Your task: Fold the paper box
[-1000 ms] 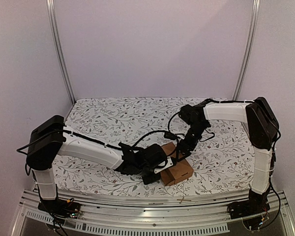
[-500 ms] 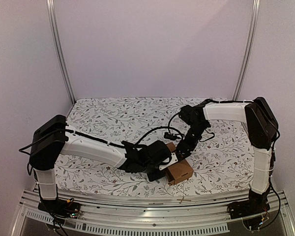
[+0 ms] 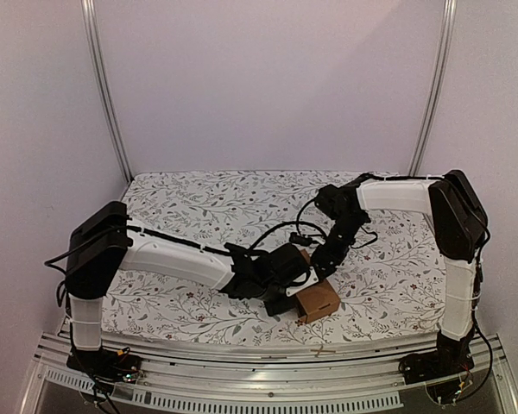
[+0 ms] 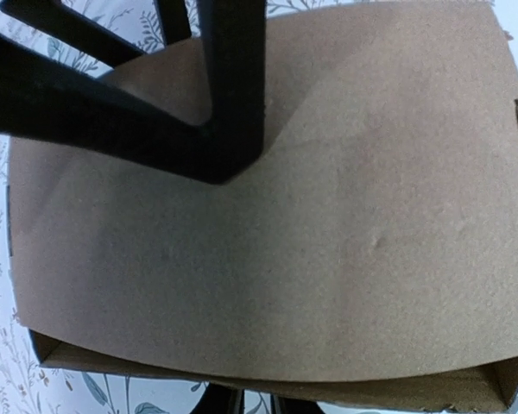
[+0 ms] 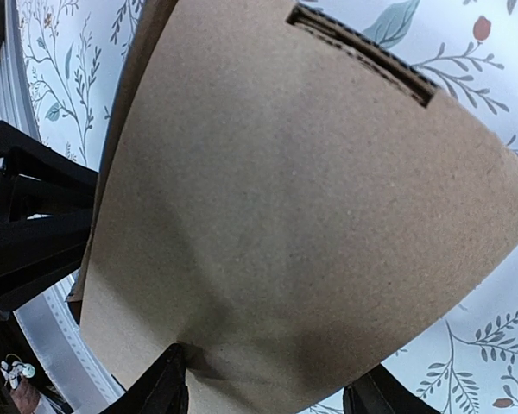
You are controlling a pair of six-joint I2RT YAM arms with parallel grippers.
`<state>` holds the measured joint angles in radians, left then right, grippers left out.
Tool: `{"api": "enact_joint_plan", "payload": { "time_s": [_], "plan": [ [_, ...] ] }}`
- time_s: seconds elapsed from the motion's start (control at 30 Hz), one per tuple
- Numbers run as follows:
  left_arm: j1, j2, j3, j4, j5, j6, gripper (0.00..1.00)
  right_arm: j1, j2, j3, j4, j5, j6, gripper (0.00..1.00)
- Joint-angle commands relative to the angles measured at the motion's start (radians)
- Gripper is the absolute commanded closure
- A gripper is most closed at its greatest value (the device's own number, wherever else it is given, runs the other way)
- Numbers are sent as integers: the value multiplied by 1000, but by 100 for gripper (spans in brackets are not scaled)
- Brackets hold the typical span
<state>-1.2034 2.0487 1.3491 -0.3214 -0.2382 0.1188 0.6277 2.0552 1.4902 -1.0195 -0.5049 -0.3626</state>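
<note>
Pale lilac walls (image 3: 268,78) and slim metal posts (image 3: 104,95) stand behind a tablecloth (image 3: 198,207) printed with grey leafy sprigs and small red buds. Between my two grippers, near the front of that cloth, sits the paper box (image 3: 318,298). It is plain brown cardboard, matte and faintly grainy, already standing as a small rectangular carton. My left gripper (image 3: 287,297) is against its left side, and my right gripper (image 3: 318,269) is just behind and above it.

From my left wrist the box (image 4: 328,224) fills nearly the whole view. It shows one broad flat panel with a slight dimple and a strip of corrugated edge on the right. The open end nearest my fingers shows the inner wall. Only a dark sliver of those fingers is visible there, so I cannot tell whether the left gripper is pinching the cardboard or only lies beside it.

From my right wrist the panel (image 5: 285,216) bows gently. A narrow cut slot (image 5: 363,53) on its far side exposes the fluted core. My right fingers (image 5: 162,386) stand well apart. The cardboard fills only part of the gap between them, so they do not clamp the box across its width.
</note>
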Motion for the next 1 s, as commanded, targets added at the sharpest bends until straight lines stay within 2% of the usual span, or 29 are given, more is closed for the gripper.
{"api": "enact_joint_plan", "payload": {
  "time_s": [0.0,0.1,0.33,0.97],
  "plan": [
    [26,16,88,175,58,-10,88,33,90,-31,36,16,19,41],
    [33,6,92,138,65,-7,88,4,84,-22,36,-8,40,41],
    [27,-3,64,98,179,-36,88,-21,87,-31,37,-18,44,41],
    [-88,-34,-15,66,230,-13,88,-32,121,-28,44,-9,59,41]
  ]
}}
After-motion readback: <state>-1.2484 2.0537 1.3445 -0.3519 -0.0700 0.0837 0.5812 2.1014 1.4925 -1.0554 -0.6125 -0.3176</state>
